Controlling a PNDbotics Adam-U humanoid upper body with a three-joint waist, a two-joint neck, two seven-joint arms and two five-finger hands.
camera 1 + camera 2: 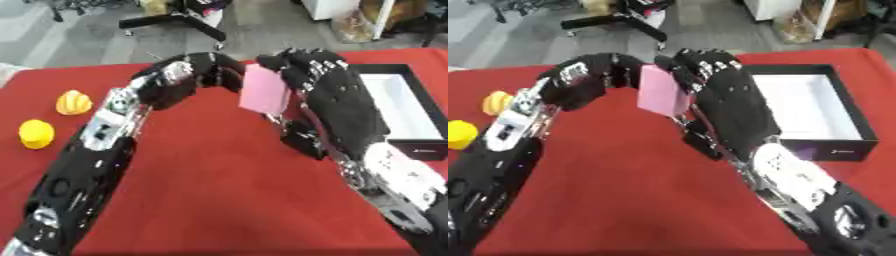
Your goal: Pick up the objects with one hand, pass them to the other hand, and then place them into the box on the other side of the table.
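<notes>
Pink block (662, 91), a thick pale-pink piece, is held upright above the tabletop (219, 190) at upper centre of the frame, between the two hands. The left hand (188, 75) is curled at the block's left edge, and the right hand (337, 92) is wrapped round its right side, fingers (702, 62) bent over the top; both appear to grip it, though exactly which fingers bear on it cannot be told. The hand-over step is judged to be in hand: the block is shared, not yet passed.

Next, the left hand's hold would need to be let go once the right hand's hold is sure, and the block then carried right to the box (859, 120), a black tray with a white floor at the right edge of the frame, which looks bare. Two yellow objects (37, 134) and (73, 102) are left waiting at the left edge.
</notes>
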